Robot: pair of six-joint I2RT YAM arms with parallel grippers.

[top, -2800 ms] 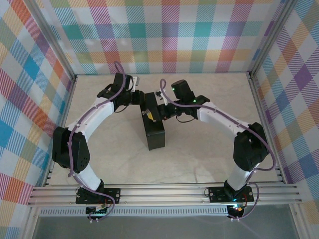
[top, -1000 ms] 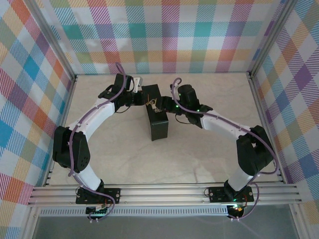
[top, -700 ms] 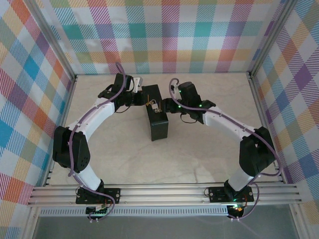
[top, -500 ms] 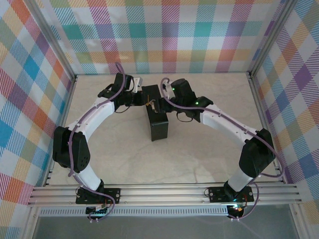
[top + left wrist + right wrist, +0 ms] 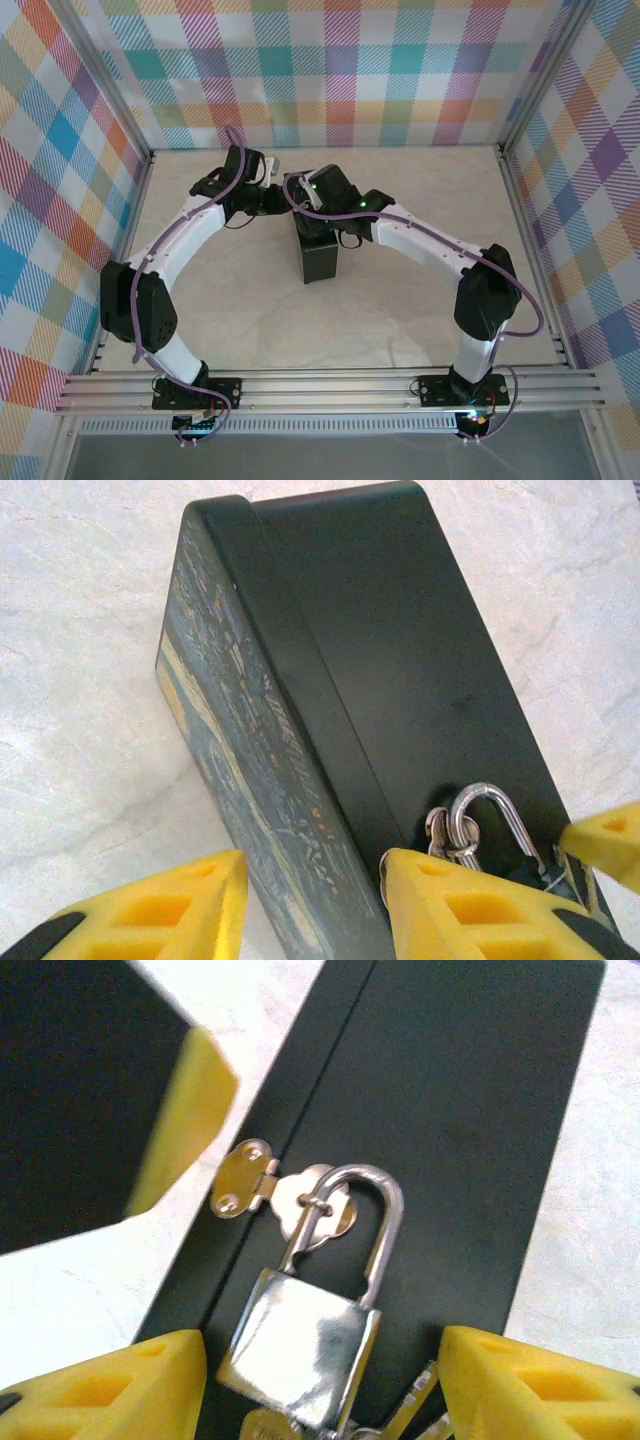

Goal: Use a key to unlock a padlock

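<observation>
A dark tin [image 5: 320, 258] stands on its side mid-table, its swirly lid [image 5: 235, 780] facing left. The silvery padlock [image 5: 300, 1350] hangs on the tin's hasp [image 5: 300, 1203], with its shackle [image 5: 482, 815] threaded through. Thin brass-coloured keys [image 5: 412, 1410] on a ring lie at the padlock's lower end; whether one sits in the keyhole is hidden. My right gripper [image 5: 325, 1390] [image 5: 308, 214] is open, its yellow fingers [image 5: 540, 1385] on either side of the padlock. My left gripper [image 5: 315, 910] [image 5: 278, 200] is open, straddling the tin's lid edge just beside the hasp.
The two grippers crowd together at the tin's far end; a left fingertip [image 5: 185, 1120] shows close to the hasp. Pale marble table [image 5: 420, 200] lies all round, fenced by metal rails [image 5: 330, 385] and plaid walls.
My right wrist has swung left from beside the tin to right over its far end, onto the padlock. The left arm has shifted slightly and the tin has stayed put.
</observation>
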